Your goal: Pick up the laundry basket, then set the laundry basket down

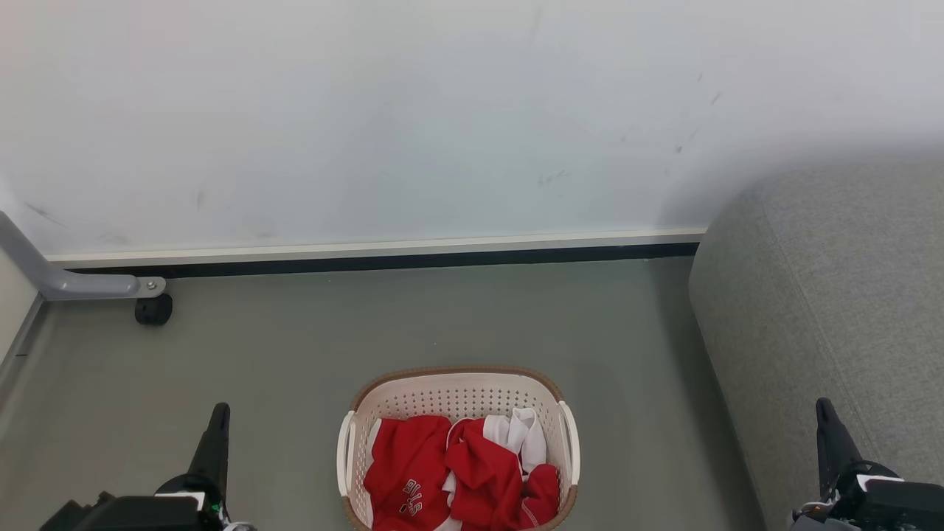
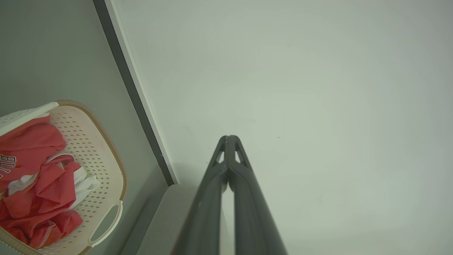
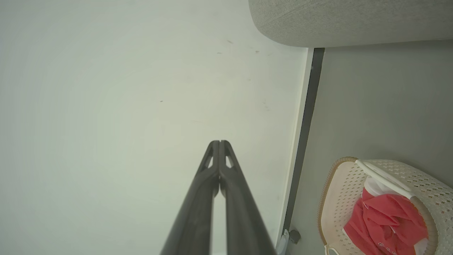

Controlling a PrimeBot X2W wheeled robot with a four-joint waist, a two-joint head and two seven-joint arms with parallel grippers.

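Laundry basket (image 1: pixel 457 398) sits on the grey floor (image 1: pixel 295 354), low in the head view and roughly midway between the two claws, with red and white clothes (image 1: pixel 442 472) heaped inside. At the far left a grey frame leg with a black wheel (image 1: pixel 153 310) stands by the wall (image 1: pixel 442 110). The left claw (image 1: pixel 220 409) is well apart from the basket, its fingers pressed together on nothing and pointing at the wall; its wrist view shows the tips meeting (image 2: pixel 229 138). The basket's left handle (image 1: pixel 344 450) and right handle (image 1: pixel 571 442) both lie free. The right claw (image 1: pixel 822 405) is likewise clenched and empty (image 3: pixel 219 142), also well apart, in front of the grey sofa (image 1: pixel 833 295). This would fit a basket waiting to be lifted as well as one set down again and let go, and the pictures do not settle which. Judging by its width, one claw could not span it; good handling means a hold on both sides at the handles, kept level so the clothes stay in, minding the sofa on the right.
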